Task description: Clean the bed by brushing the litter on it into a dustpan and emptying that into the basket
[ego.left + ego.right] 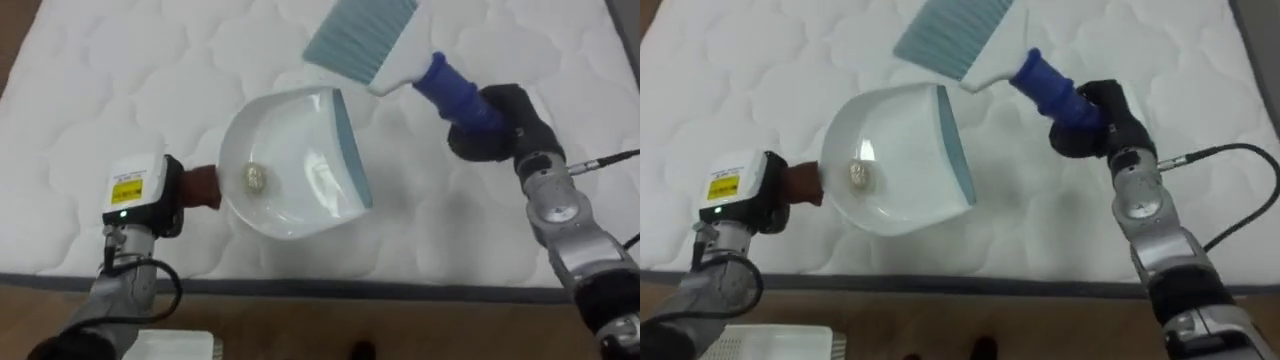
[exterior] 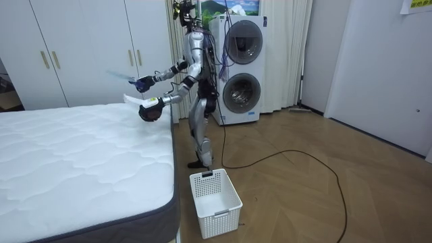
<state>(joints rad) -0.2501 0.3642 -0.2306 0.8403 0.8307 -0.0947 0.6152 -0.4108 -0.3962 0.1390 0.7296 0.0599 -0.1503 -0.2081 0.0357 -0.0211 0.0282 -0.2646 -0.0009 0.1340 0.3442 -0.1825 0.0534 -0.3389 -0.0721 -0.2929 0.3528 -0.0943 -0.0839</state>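
Room view, basket [image 2: 214, 194] beside mattress [image 2: 74, 155], stacked washers [image 2: 239, 67] behind robot

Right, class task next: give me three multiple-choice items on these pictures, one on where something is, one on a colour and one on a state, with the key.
1. Where is the small crumpled scrap? A on the floor; B in the dustpan; C in a drawer.
2. What colour is the handle of the brush? A red; B yellow; C blue.
3. The right robot hand is: A shut on the brush handle; B open and empty; C lying flat.
Key: 1 B, the scrap sits in the pan's bowl. 2 C, a blue grip runs into the fist. 3 A, its fingers wrap the handle, holding the brush over the mattress.
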